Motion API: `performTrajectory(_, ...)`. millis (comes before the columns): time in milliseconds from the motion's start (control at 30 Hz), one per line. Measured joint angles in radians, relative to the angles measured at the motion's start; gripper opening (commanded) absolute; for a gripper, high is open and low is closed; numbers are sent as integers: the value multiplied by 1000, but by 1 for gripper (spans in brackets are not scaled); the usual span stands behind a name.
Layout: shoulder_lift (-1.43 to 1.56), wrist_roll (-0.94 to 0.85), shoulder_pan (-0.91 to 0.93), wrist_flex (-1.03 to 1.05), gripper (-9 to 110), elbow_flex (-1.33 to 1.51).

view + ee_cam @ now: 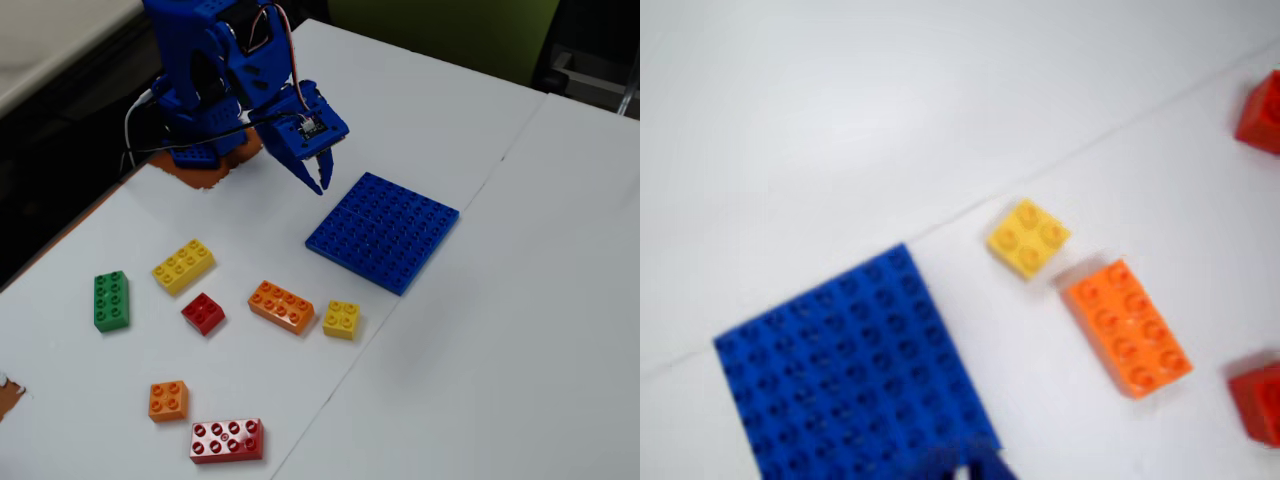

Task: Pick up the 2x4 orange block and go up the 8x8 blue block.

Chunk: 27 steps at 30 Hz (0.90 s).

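Orange 2x4 block, eight studs, flat on table, tool empty, fingers nearly together

2x4 orange block: glossy smooth plastic, studded top
8x8 blue block: shiny plastic, studded
counter: smooth white, faint sheen
hand: matt blue plastic

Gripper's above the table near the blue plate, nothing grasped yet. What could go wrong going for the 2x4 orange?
1. The small yellow brick sits close beside the 2x4 orange block; a gripper finger may nudge or catch it.
2. A smaller orange brick and a yellow eight-stud brick lie nearby: wrong-pick risk.
3. The red brick crowds the other side.
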Motion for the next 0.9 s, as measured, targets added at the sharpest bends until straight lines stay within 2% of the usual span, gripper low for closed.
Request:
performTrajectory(233,-195,-356,98,135,4,-222)
performTrajectory(567,-413,-732,213,219,9,-430)
performTrajectory(900,-627,-850,287,227,18,-611)
